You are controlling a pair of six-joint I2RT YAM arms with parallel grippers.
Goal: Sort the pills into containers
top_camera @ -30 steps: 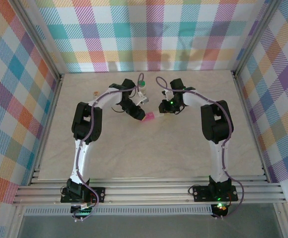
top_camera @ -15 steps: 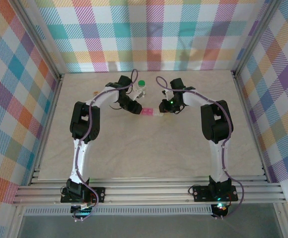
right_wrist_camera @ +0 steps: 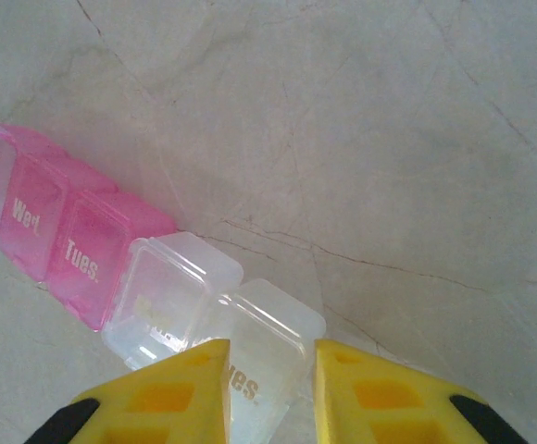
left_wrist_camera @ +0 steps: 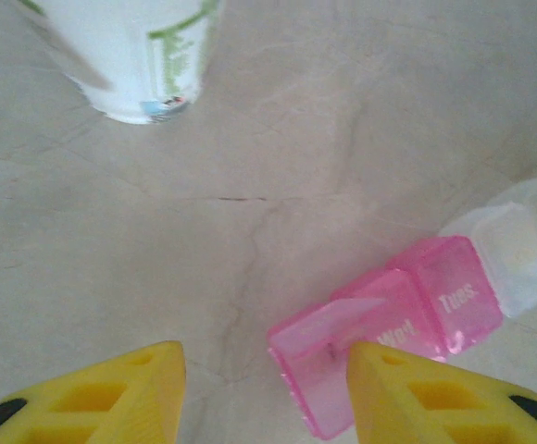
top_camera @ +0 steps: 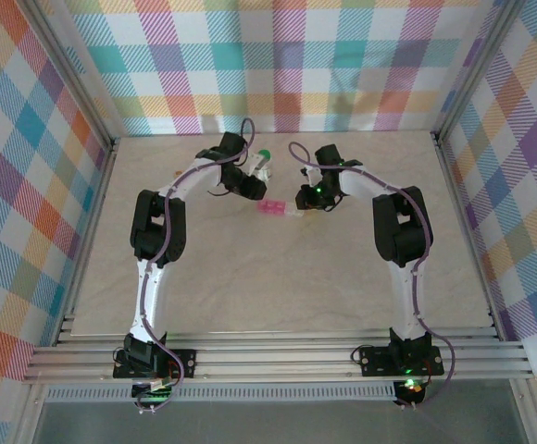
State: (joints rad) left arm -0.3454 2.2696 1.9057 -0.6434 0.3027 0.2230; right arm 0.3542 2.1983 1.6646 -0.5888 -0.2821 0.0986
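The containers are a short strip of pink [left_wrist_camera: 435, 296] and clear [right_wrist_camera: 171, 291] lidded compartments lying mid-table [top_camera: 278, 208]. My right gripper [top_camera: 301, 201] [right_wrist_camera: 270, 379] is shut on the clear end compartment [right_wrist_camera: 264, 347], one yellow finger on each side. My left gripper [top_camera: 252, 190] [left_wrist_camera: 264, 388] hangs open above the pink end, which reaches partly between its fingers. The lid of the last pink compartment [left_wrist_camera: 329, 333] stands raised beside the right finger. The pills are out of view.
A white bottle with a green cap [top_camera: 263, 160] [left_wrist_camera: 134, 55] stands just behind the left gripper, toward the back wall. Checked walls close in the marble table [top_camera: 278, 277] on three sides.
My left gripper has drawn back a little over the pink end of the strip toward the bottle, uncovering more of the strip. The right gripper has stayed put on the clear end.
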